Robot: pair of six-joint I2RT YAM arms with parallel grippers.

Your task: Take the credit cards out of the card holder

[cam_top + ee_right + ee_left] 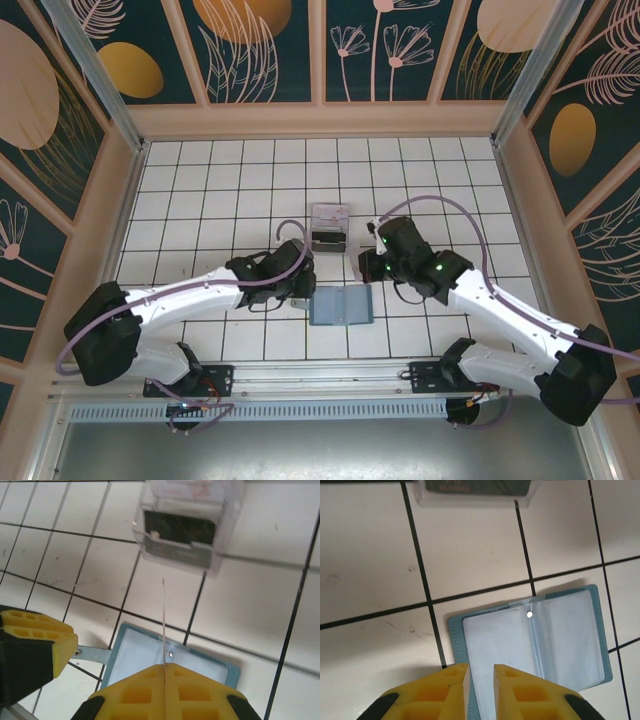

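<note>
With a dark card point(175, 530) and a pale pinkish card point(328, 214) in the clear plastic tray point(227, 520) at 12 o'clock of the open blue-grey card holder point(340, 306), seemingly emptied, the right gripper point(163, 665) pinches a probably last thin card point(163, 620) edge-on, while the left gripper point(481, 667), narrowly parted, hovers at the holder's 9 o'clock edge.

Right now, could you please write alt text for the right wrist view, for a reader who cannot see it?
The right gripper pinches a credit card, seen edge-on, above the open blue card holder on the white tiled table. Beyond, a clear tray holds a dark card.
</note>
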